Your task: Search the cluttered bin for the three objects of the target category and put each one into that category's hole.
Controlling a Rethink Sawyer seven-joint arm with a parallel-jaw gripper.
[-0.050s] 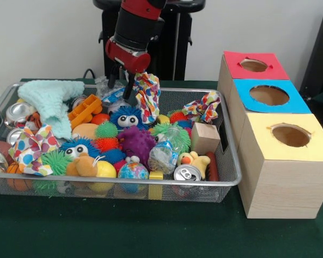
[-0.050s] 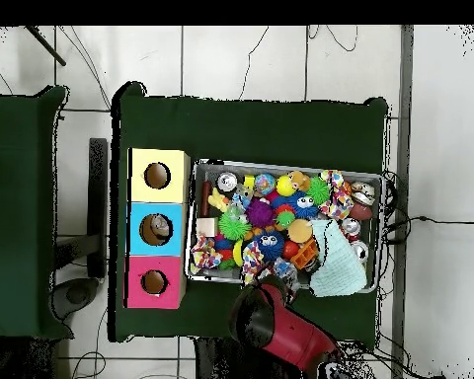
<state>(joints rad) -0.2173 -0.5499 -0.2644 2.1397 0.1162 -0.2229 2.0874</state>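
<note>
While the red and black arm (image 1: pixel 133 32) comes down over the far rim of the wire bin (image 1: pixel 232 161), its hand (image 1: pixel 130 90) hangs just above the clutter with its fingers open beside a polka-dot cloth (image 1: pixel 147 95). The cloth lies in the heap, its lower end beside a blue fuzzy ball with googly eyes (image 1: pixel 127 117). Two more cloths of the same spotted pattern lie in the bin: one (image 1: pixel 30 150) crumpled at the front left corner as the front camera sees it, one (image 1: pixel 203 107) against the far right side next to a small wooden block (image 1: pixel 205 138). A pale green knitted cloth (image 1: pixel 51 102) is draped over the far left part of the bin. Among the rest are a purple spiky ball (image 1: pixel 137 142), green spiky balls, a drink can (image 1: pixel 187 173) at the front rim and a yellow rubber duck (image 1: pixel 194 159).

On the green counter (image 1: pixel 124 231) just beside the bin stand three wooden boxes in a row, touching one another, each with a round hole in its top: a red-topped box (image 1: pixel 253 65) farthest, a blue-topped box (image 1: pixel 269 95) in the middle and a yellow-topped box (image 1: pixel 288 137) nearest. From overhead, the arm (image 2: pixel 280 331) reaches the bin's edge on the robot's side.
</note>
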